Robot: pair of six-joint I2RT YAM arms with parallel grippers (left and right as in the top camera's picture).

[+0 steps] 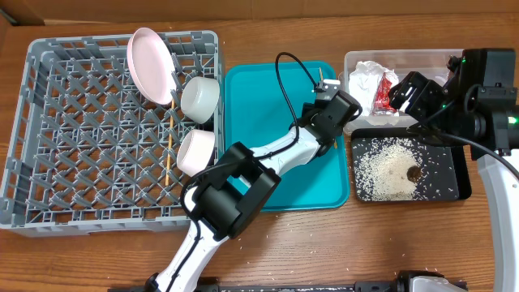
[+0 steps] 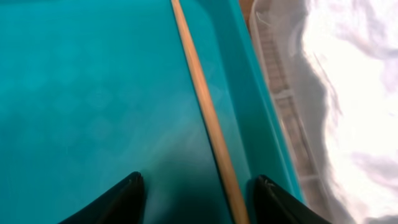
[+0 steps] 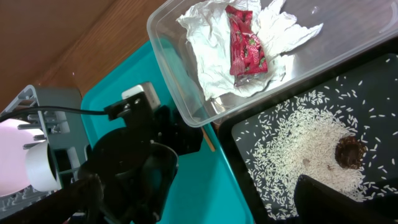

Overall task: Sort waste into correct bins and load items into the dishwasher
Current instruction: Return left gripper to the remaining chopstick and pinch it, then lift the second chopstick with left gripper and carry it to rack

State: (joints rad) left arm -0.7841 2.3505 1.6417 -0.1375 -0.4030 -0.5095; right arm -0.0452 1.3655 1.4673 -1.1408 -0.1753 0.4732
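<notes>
- Left gripper (image 2: pixel 199 202): you see its two fingers standing apart low over the teal tray (image 1: pixel 251 105), with nothing clamped between them.
- Chopstick (image 2: pixel 205 112): it lies flat on the teal tray, close along the tray's right rim. It passes between the left gripper's fingers, nearer the right-hand one in the wrist view. You cannot tell whether it touches that finger.
- Right gripper (image 1: pixel 403 93): it hangs over the clear tub with its jaws spread wide and empty.
- Clear tub (image 3: pixel 180 93): it sits just beside the teal tray's right rim. Inside it is the crumpled napkin (image 3: pixel 205 50), with the red wrapper (image 3: pixel 245 50) lying on top.
- Black tray (image 1: pixel 454 182): it sits on the near side of the clear tub, right beside it. It carries the spread of rice grains (image 1: pixel 381 166), with the brown lump (image 1: pixel 413 173) among them.
- Dish rack (image 1: pixel 24 138): it stands to the left of the teal tray.
- Plate (image 1: pixel 152 65): it stands on edge, tilted, toward the rack's far right corner.
- Upper bowl (image 1: pixel 200 97) and lower bowl (image 1: pixel 196 152): both rest on their sides along the rack's right wall.
- Second chopstick (image 1: pixel 169 150): it lies on the lattice floor just left of the bowls.
</notes>
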